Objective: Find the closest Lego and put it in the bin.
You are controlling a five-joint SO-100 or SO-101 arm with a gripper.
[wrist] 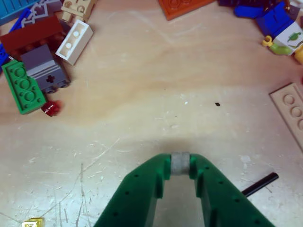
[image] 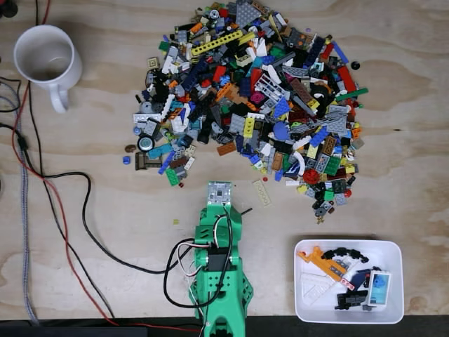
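I count one mug (image: 45, 57) at the upper left of the fixed view, one bin (image: 349, 281) at its lower right, and one Lego pile (image: 252, 98) across the top, its bricks too many to count. In my wrist view, upper left: one green brick (wrist: 22, 86), one grey brick (wrist: 45, 71), one white brick (wrist: 74, 41).

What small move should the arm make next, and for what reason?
Probably open and move left toward the small yellow piece. In the wrist view the jaws appear shut on nothing, just over the table, so no piece seems picked yet. In the fixed view the bin lies right of the arm.
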